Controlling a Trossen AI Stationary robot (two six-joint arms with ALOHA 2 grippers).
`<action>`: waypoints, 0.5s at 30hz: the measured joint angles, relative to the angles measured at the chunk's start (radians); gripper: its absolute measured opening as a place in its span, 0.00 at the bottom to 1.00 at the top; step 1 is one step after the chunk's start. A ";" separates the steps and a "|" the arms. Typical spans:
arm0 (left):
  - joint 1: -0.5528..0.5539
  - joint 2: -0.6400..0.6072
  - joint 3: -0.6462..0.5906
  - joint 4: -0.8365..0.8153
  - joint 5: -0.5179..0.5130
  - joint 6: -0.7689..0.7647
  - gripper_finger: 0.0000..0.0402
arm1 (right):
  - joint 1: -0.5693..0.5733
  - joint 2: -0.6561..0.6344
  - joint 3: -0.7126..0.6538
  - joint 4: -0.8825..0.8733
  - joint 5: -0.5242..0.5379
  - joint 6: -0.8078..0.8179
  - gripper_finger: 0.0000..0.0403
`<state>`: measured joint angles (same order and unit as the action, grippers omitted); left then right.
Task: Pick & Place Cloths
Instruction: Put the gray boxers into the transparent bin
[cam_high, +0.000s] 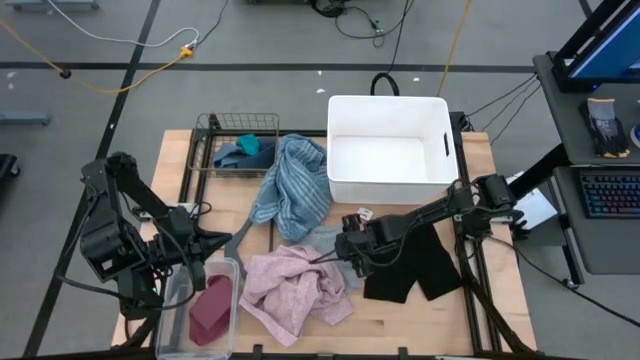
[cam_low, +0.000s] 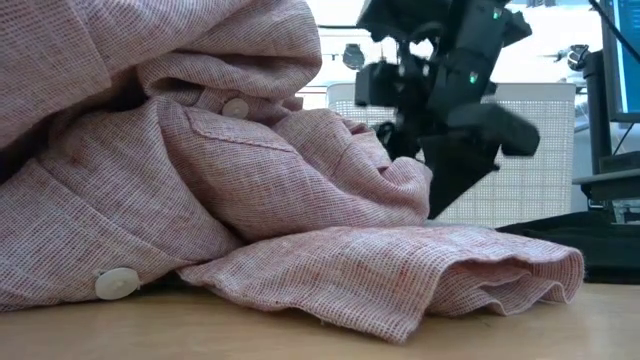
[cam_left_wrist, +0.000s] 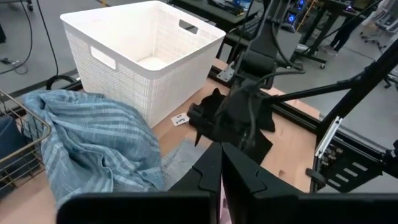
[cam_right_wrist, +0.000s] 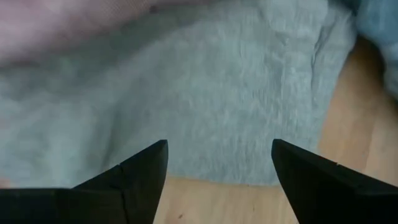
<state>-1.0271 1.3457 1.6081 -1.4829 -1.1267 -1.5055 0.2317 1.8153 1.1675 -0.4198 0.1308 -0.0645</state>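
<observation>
Right gripper (cam_high: 347, 252) stretched low over grey cloth (cam_right_wrist: 205, 99), jaws apart, left gripper (cam_left_wrist: 222, 168) raised, jaws together

The white basket (cam_high: 389, 150) sits at the table's (cam_high: 500, 290) back right, the wire basket (cam_high: 237, 143) to its left. The striped towel (cam_high: 293, 185) drapes between them. The buttoned shirt (cam_high: 295, 288) lies in front, shorts (cam_high: 415, 262) to its right, a bin (cam_high: 170, 325) to its left.

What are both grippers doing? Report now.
Left gripper: shut, holding nothing visible.
Right gripper: open, empty, over a pale grey cloth.
</observation>
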 joint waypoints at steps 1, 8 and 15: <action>0.000 0.000 0.000 0.000 0.000 0.000 0.03 | -0.003 0.010 0.000 -0.003 0.001 0.000 0.70; 0.000 0.000 0.000 0.000 0.000 -0.001 0.01 | -0.003 0.086 0.005 0.008 0.007 0.005 0.69; 0.000 0.000 0.000 0.000 0.000 -0.003 0.04 | -0.003 0.128 0.004 -0.022 -0.001 0.103 0.63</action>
<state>-1.0271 1.3457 1.6081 -1.4830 -1.1270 -1.5089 0.2287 1.9430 1.1713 -0.4422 0.1299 0.0385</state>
